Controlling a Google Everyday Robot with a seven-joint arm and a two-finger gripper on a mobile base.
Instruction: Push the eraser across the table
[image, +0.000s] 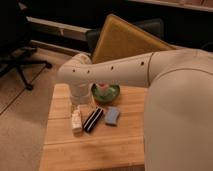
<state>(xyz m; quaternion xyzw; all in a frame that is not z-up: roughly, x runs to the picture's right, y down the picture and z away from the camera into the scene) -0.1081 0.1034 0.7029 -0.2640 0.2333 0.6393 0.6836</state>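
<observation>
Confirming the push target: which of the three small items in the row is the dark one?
The eraser, black with a pale stripe, between the white bottle and light-blue block. The gripper hangs just behind the bottle.

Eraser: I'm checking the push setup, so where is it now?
In the camera view the eraser lies on the table between the white bottle image-left and the light-blue block image-right; the gripper hangs just behind it, near the green bowl.

One table (100, 146); on it one eraser (93, 120), one blue block (112, 116), one white bottle (76, 122), one green bowl (106, 92); one gripper (83, 106) far left over it.
</observation>
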